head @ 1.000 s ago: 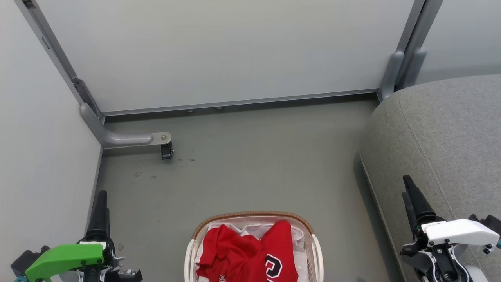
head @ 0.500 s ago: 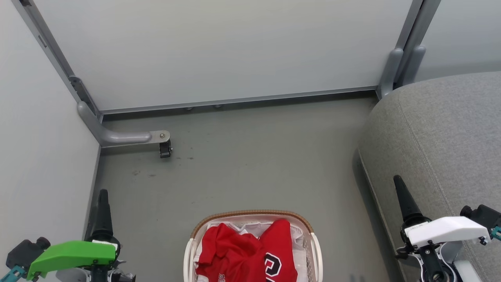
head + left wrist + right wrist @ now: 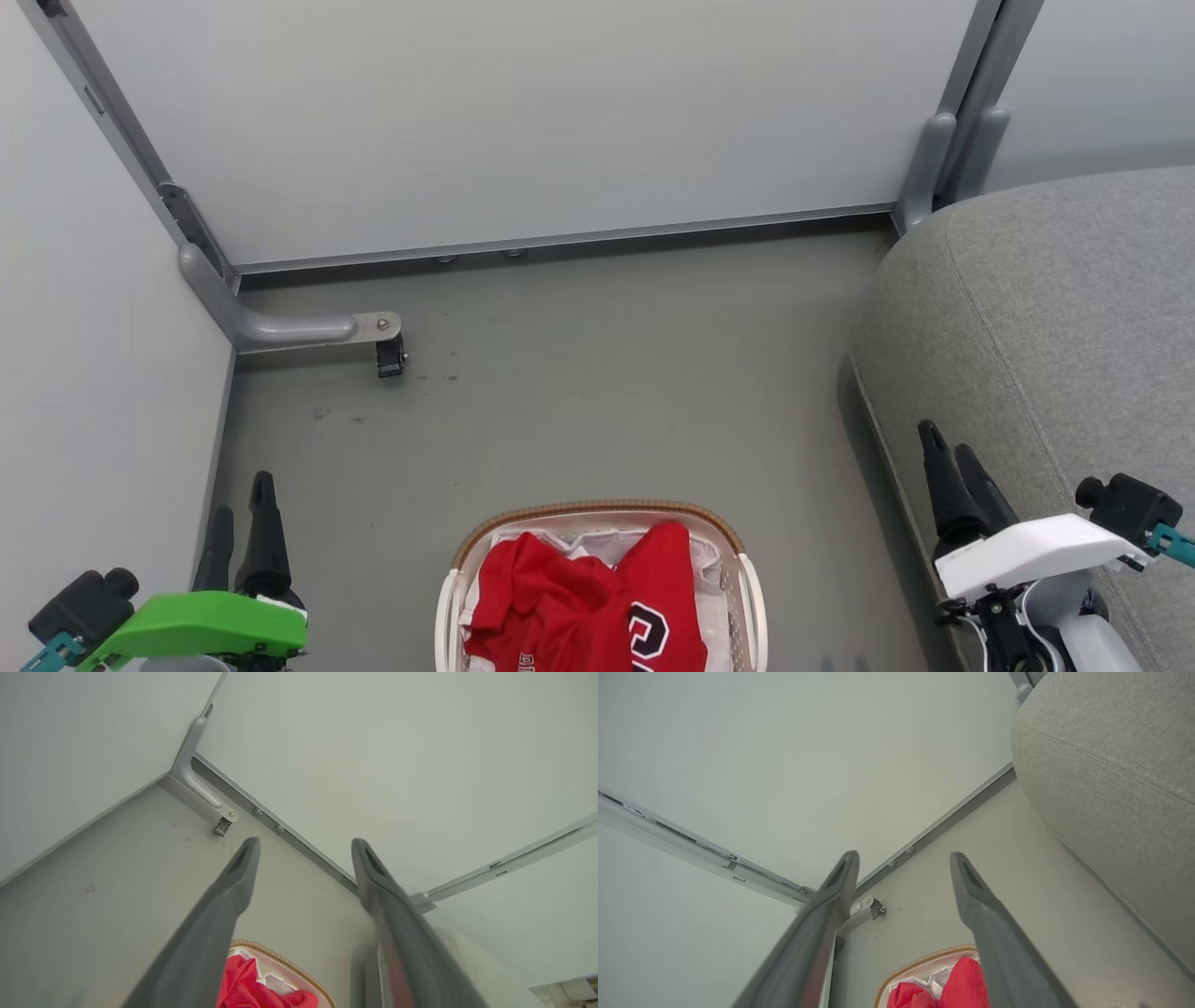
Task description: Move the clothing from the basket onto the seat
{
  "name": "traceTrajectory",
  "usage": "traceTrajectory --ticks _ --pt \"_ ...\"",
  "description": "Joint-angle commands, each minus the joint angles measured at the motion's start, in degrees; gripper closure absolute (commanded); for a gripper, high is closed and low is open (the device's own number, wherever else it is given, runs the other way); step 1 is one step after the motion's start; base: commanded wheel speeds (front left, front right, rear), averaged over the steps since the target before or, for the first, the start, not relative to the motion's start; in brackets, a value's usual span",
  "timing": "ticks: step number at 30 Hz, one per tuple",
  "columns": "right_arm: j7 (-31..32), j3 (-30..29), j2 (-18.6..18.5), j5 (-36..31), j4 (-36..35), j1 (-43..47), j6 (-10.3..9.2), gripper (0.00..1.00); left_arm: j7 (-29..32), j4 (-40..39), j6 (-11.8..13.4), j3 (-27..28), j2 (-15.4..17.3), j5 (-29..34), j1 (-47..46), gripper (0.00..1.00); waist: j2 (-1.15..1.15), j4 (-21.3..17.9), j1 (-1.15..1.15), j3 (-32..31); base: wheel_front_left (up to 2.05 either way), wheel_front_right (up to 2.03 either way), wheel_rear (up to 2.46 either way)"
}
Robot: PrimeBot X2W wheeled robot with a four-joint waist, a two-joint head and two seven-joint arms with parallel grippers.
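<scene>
We look down on a grey floor boxed in by pale wall panels. At the bottom centre stands the basket, cream with a brown woven rim. The clothing lies heaped inside it, red with a black-and-white logo, on top of a white liner. The picture's lower edge cuts off the near half of the basket, so we cannot say how many garments there are. The seat, a large grey cushion, rises at the right, well apart from the basket. Our left gripper hangs at the lower left near the wall. Our right gripper hangs at the lower right, in front of the seat's edge. Both have their fingers spread wide and hold nothing. We judge the task not yet begun, with the reach into the basket coming first. To do it well, we should bring one gripper over the middle of the heap and close on a raised fold of red cloth, not the liner beneath. The cloth is soft and will likely trail, so we should lift it clear of the rim before swinging right to the seat.
</scene>
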Motion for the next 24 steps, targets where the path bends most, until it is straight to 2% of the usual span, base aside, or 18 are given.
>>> traceTrajectory --ticks 1,24 --pt "-0.64 0.22 -0.54 -2.34 -0.69 -0.38 0.02 0.00 -0.60 -0.94 0.03 -0.16 0.74 2.56 0.07 0.00 0.00 -0.03 0.00 0.02 0.00 0.00 0.00" --pt "-4.48 1.21 -1.32 -19.52 0.14 -1.32 0.02 0.00 -4.39 -0.51 0.04 -2.90 2.60 19.42 0.32 0.00 0.00 -0.50 0.00 0.78 0.00 0.00 0.00"
